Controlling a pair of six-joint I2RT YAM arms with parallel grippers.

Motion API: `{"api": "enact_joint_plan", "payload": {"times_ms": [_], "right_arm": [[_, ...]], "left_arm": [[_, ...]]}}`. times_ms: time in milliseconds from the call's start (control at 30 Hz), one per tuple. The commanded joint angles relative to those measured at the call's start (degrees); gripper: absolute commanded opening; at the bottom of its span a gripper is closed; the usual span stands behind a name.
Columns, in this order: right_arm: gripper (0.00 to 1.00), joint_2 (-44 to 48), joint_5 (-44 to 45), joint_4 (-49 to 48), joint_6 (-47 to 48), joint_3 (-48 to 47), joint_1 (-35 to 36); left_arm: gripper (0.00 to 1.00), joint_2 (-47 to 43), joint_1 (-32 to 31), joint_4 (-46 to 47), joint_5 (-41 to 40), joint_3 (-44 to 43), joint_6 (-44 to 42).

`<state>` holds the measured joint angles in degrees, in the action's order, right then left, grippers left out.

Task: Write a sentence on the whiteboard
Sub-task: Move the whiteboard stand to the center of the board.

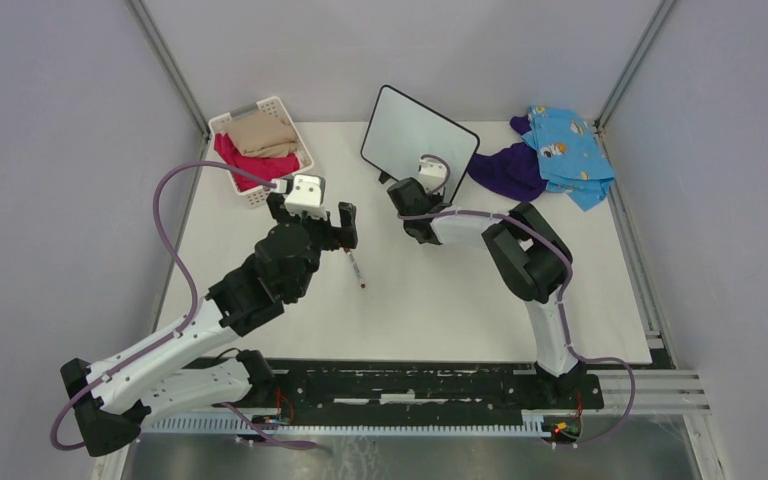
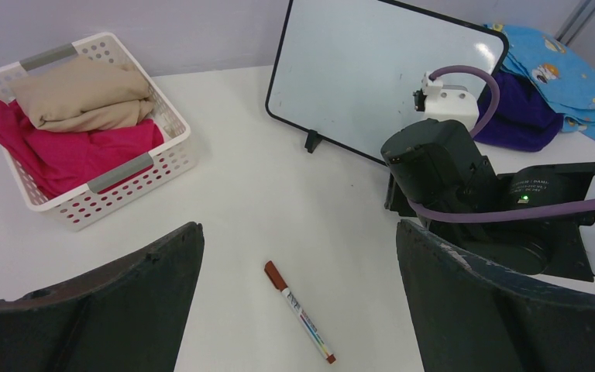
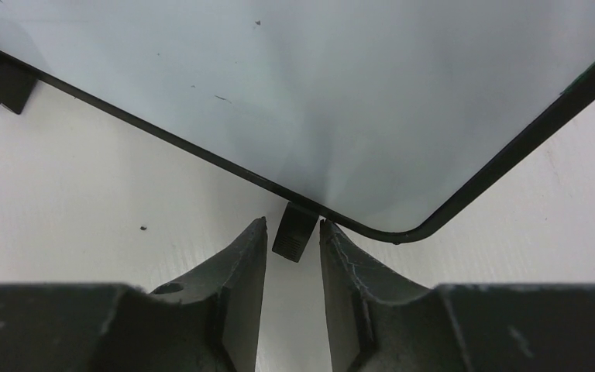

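Whiteboard stands blank at the back of the worktop, right end effector narrowly apart astride its black foot — evidently to steady or shift it — while the left end effector hangs wide apart over the marker, still high up.

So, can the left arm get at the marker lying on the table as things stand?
Probably yes: the left claw is open right over the marker, which lies flat on the table with nothing between them.
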<state>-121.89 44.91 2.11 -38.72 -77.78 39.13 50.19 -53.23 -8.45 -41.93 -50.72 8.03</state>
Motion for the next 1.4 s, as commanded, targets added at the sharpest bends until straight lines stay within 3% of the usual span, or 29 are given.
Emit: {"api": "enact_joint_plan", "payload": {"times_ms": [0,300,500,967,1367], "right_arm": [[0.37,0.5,2.1,-0.6,-0.1,-0.3,-0.6],[0.18,4.4,2.6,-4.5,4.2,6.7,-0.7],[0.0,8.9,1.6,-8.7,9.2,14.5,-0.7],[0.0,23.7,-8.1,-18.4,26.7,37.6,-0.8],[0.0,35.7,-17.8,-25.1,33.7,53.3,-0.8]], "left_arm": [[0.99,-0.2,-0.2,1.5,-1.4,-0.9,0.7],[0.99,0.2,-0.2,1.5,-1.6,-0.9,0.5],[0.99,0.7,-0.2,1.6,-2.0,-0.8,0.2],[0.99,4.2,-0.2,2.0,-2.8,-0.2,-0.7],[0.99,9.0,-0.2,1.8,-4.3,-0.2,-0.4]]}}
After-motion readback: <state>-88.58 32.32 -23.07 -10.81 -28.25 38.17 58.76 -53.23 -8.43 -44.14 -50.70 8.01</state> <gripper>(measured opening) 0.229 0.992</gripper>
